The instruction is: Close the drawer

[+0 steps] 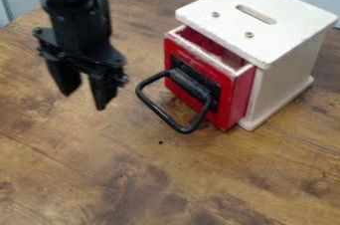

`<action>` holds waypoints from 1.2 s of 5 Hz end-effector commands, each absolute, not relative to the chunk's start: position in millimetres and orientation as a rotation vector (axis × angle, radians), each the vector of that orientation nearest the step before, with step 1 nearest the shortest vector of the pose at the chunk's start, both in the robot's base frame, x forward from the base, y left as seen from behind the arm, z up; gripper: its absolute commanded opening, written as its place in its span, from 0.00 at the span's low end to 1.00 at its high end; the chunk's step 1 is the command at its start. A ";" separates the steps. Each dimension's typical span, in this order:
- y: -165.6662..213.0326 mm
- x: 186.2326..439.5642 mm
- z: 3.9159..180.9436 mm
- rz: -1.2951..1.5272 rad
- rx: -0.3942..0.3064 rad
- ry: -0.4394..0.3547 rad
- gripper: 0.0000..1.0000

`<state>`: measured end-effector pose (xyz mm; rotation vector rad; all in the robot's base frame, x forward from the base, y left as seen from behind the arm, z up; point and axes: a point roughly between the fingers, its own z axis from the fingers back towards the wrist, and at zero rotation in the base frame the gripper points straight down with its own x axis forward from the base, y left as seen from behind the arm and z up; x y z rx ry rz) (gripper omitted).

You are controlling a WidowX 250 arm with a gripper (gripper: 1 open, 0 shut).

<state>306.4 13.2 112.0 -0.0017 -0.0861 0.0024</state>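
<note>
The drawer [224, 98] has a red front and stands pulled a little way out of the cream-white wooden box [272, 45]. A black block on its front carries a large black wire loop handle [167, 110] that sticks out forward above the table. My gripper [83, 86] hangs pointing down to the left of the handle, a short gap away from the loop. Its black fingers [103, 92] are apart with nothing between them, so it is open. It touches neither the handle nor the drawer.
The box sits at the right on a worn wooden table [119, 179]. The table's far edge runs behind the arm at the upper left. A slot and two small screws mark the box's top.
</note>
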 end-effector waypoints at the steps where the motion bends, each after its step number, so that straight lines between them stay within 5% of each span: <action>1: 12.1 315.4 132.9 0.062 0.005 -0.156 1.00; 3: -2.9 313.5 140.0 0.050 0.003 -0.171 1.00; 6: 21.0 325.4 128.5 -0.011 -0.001 -0.148 1.00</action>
